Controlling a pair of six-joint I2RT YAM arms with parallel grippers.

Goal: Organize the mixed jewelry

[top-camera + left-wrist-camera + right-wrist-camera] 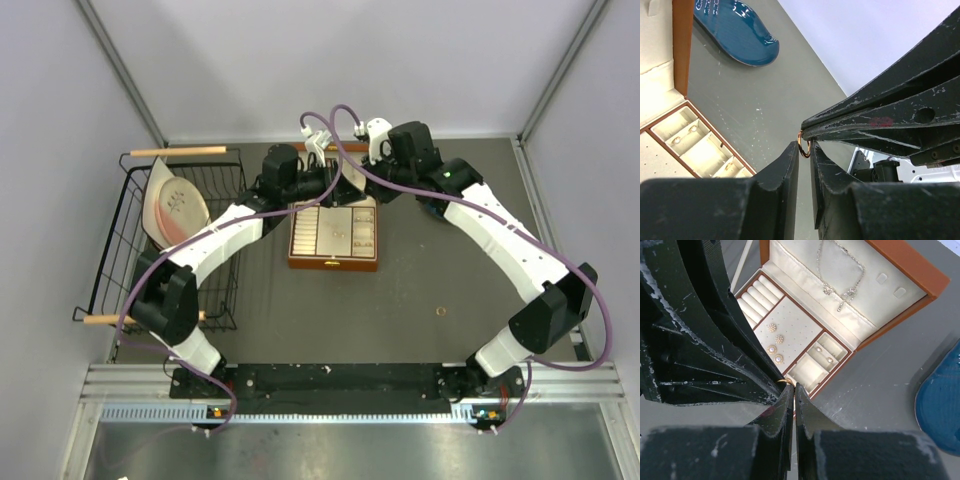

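Observation:
A small gold ring (pixel 804 148) hangs in the air over the table, beside the open wooden jewelry box (pixel 333 262). My right gripper (pixel 794 386) is shut on the ring (pixel 784 382), which peeks out at its tips. My left gripper (pixel 803 148) meets it tip to tip, with its jaws narrowed onto both sides of the same ring. Both grippers sit above the box's far edge in the top view, the left one (pixel 333 186) and the right one (pixel 352 178). A silvery chain necklace (pixel 842 275) lies in the cream lid. Another tiny ring (pixel 441 311) lies on the table to the right.
Pearl earrings (pixel 774 342) sit on the box's middle pad and small pieces (pixel 824 355) in its side compartments. A blue dish (pixel 737 30) lies to the right of the box. A wire basket (pixel 130 240) holding plates (pixel 175 212) stands at the left.

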